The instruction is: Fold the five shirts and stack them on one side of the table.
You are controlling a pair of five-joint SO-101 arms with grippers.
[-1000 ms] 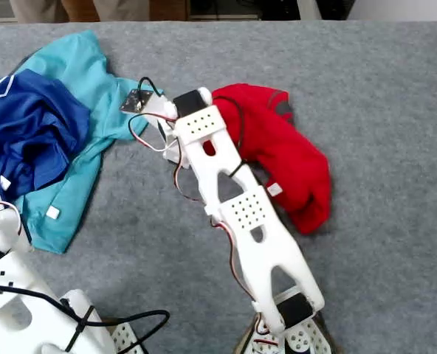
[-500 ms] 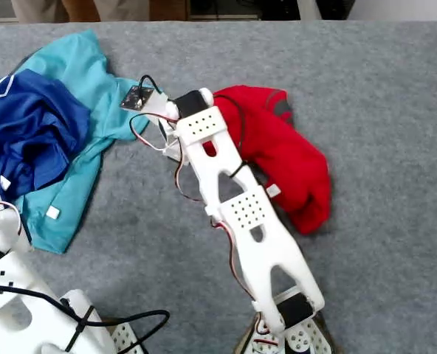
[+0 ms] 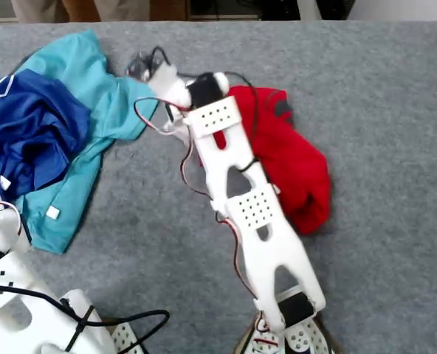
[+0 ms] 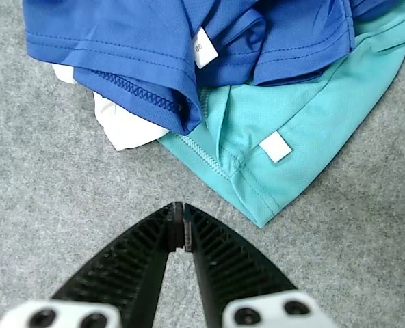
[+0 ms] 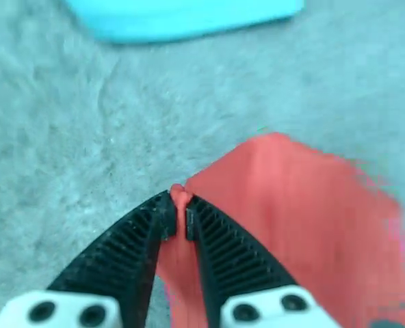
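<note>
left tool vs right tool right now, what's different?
Left tool is shut on nothing; right tool is shut on an edge of the red shirt. Left tool hangs over bare table, just short of the teal shirt; right tool sits at the red shirt, with the teal shirt farther off. Shared: both have black ribbed jaws, closed.

A grey felt-like surface (image 3: 396, 88) lies beneath everything in view.

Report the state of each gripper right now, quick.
Left gripper: closed, holding nothing.
Right gripper: closed, pinching an edge of the red shirt.
</note>
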